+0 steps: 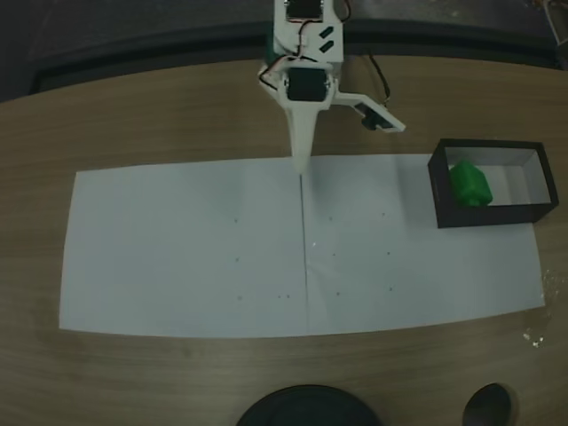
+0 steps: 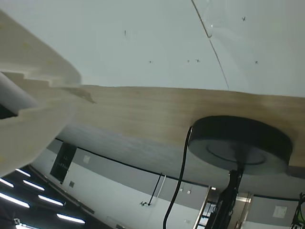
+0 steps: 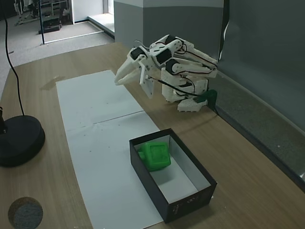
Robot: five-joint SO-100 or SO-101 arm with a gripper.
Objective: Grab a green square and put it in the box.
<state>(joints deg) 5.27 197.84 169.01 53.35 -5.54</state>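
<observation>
Looks finished to me: the green square (image 3: 155, 155) sits inside the box (image 3: 190, 177), well apart from the jaws (image 1: 300, 164), which seem together and empty above the counter (image 1: 177, 115), though it's dim.

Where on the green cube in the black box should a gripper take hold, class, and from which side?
Come from above: the box walls block the sides. Close across the green square on its two freest opposite faces; it sits near one end wall, slightly tilted, so probably align the fingers to it.
</observation>
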